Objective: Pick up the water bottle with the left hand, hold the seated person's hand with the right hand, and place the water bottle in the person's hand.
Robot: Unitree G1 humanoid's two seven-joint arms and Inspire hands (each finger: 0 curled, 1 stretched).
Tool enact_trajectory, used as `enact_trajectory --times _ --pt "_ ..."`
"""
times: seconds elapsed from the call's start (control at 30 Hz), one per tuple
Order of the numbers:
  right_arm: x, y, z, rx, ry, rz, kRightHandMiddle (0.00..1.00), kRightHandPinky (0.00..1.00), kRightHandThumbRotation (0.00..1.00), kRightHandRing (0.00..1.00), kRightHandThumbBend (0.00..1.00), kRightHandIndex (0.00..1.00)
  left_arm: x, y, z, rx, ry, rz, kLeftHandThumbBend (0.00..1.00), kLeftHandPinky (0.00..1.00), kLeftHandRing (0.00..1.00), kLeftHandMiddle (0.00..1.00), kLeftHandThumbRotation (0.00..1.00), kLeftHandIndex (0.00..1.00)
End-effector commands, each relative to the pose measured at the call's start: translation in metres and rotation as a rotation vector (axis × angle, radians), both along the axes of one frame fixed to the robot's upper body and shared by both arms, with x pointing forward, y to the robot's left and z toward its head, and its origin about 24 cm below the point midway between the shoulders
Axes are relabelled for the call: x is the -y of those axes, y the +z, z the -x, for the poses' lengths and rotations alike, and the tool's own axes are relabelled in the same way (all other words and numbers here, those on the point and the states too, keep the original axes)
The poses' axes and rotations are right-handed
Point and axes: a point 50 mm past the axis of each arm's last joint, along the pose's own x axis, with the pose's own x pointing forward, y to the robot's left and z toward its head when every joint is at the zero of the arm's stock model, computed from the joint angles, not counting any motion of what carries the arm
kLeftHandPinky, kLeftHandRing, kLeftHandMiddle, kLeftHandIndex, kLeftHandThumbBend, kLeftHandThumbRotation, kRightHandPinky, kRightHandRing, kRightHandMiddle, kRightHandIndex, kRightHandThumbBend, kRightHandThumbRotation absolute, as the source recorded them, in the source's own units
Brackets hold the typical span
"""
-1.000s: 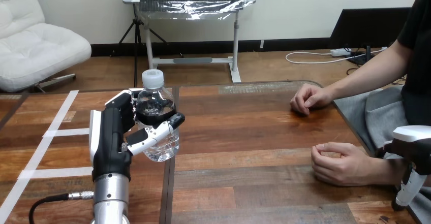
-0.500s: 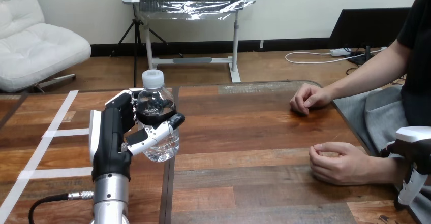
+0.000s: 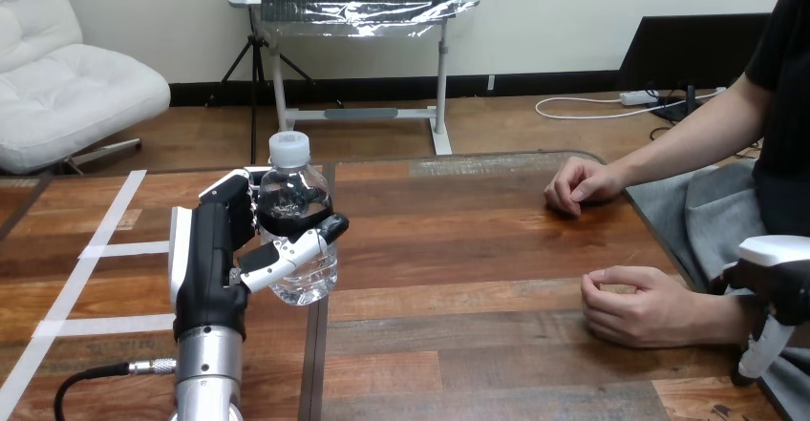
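Note:
A clear water bottle (image 3: pixel 295 213) with a white cap is held upright in the air over the table's left middle. My left hand (image 3: pixel 204 259) is shut on it, fingers behind it and thumb across its front. The person's near hand (image 3: pixel 638 308) rests loosely curled on the table at the right. Their far hand (image 3: pixel 578 184) lies curled farther back. My right hand (image 3: pixel 778 283) is at the right edge, close against the wrist of the near hand. I cannot tell whether it grips that wrist.
The wooden table (image 3: pixel 458 240) has white tape lines (image 3: pixel 105 249) across its left part. Bare wood stretches between the bottle and the person's hands. The table's right edge runs just past the person's near hand.
The person's near hand has slid very slightly left and my right hand has shifted a little beside it. The bottle and my left hand stay where they were.

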Motion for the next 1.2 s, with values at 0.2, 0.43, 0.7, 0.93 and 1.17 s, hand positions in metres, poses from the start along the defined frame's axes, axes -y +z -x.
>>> enact_trajectory --times 0.2,0.43,0.7,0.93,1.17 --pt "-0.012 0.006 -0.021 0.059 0.029 -0.064 0.86 0.67 0.00 0.79 0.67 0.84 -0.003 0.030 -0.012 0.119 0.000 -0.017 0.60 0.42 0.42 0.45 0.00 0.52" --pt "-0.013 0.002 -0.024 0.039 0.025 -0.102 0.81 0.66 0.00 0.74 0.64 0.81 -0.004 0.031 -0.012 0.123 -0.004 -0.011 0.59 0.43 0.43 0.45 0.00 0.52" --pt "-0.016 -0.003 -0.027 0.029 0.008 -0.146 0.76 0.61 0.00 0.69 0.61 0.79 -0.004 0.030 -0.012 0.128 -0.018 0.004 0.59 0.44 0.43 0.45 0.00 0.52" --pt "-0.017 -0.007 -0.028 0.021 0.003 -0.164 0.74 0.59 0.00 0.67 0.59 0.77 -0.005 0.029 -0.012 0.117 -0.006 -0.016 0.59 0.44 0.43 0.45 0.00 0.52" --pt "-0.018 -0.011 -0.028 0.025 0.013 -0.171 0.72 0.57 0.00 0.65 0.60 0.75 -0.005 0.029 -0.011 0.111 -0.006 -0.008 0.59 0.44 0.43 0.45 0.00 0.52"
